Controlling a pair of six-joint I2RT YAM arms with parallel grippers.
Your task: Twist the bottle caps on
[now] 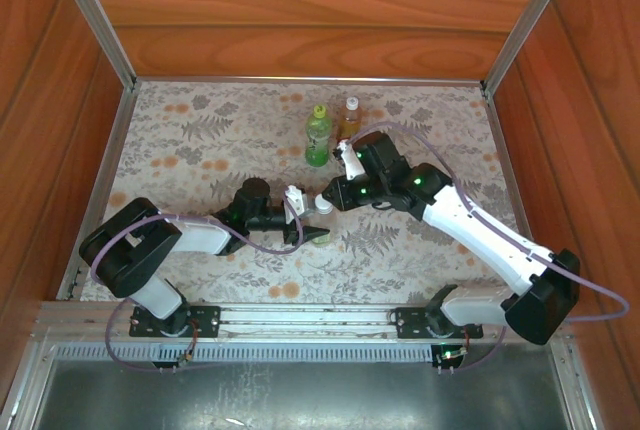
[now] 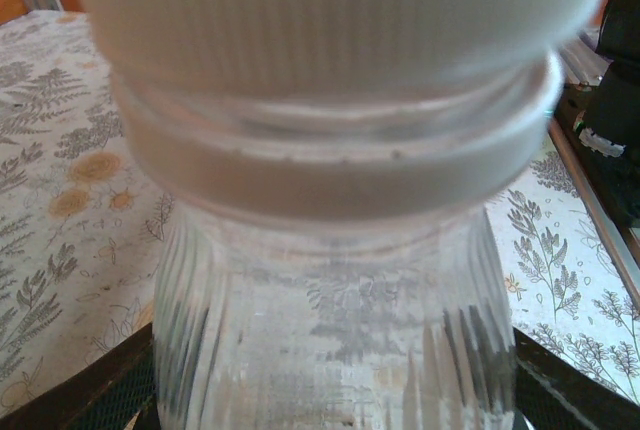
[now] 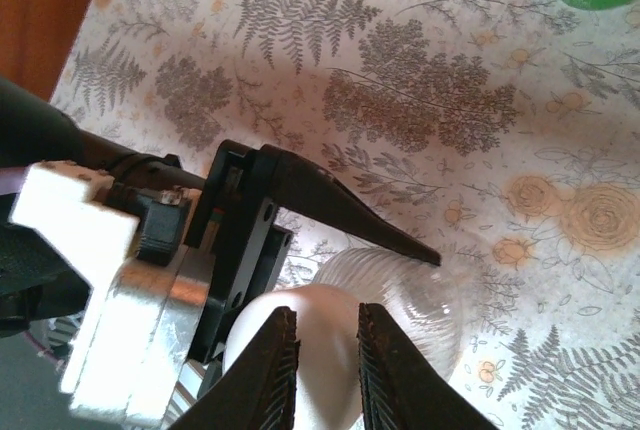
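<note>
Left fingers (image 3: 340, 205): clamped on the clear bottle (image 2: 330, 340), one finger on each side of its ribbed body, just under the neck ring.

White cap (image 3: 320, 350): sits on the mouth of the clear bottle, above the left fingers.

Right fingers (image 3: 275, 360): almost together, with only a narrow slit between them. They are directly over the white cap, which is wider than the slit. Cannot tell whether they touch the cap.

The right fingers come at the cap from the side opposite the left fingers, so the two pairs nearly meet at the bottle.

Green bottle (image 1: 318, 135) and amber bottle (image 1: 350, 118): upright and side by side on the desk (image 1: 200, 140). Both stand beyond the right fingers and well apart from the left fingers. A yellow-green cap (image 1: 320, 110) is on the green bottle and a pale cap (image 1: 352, 103) on the amber one.
</note>
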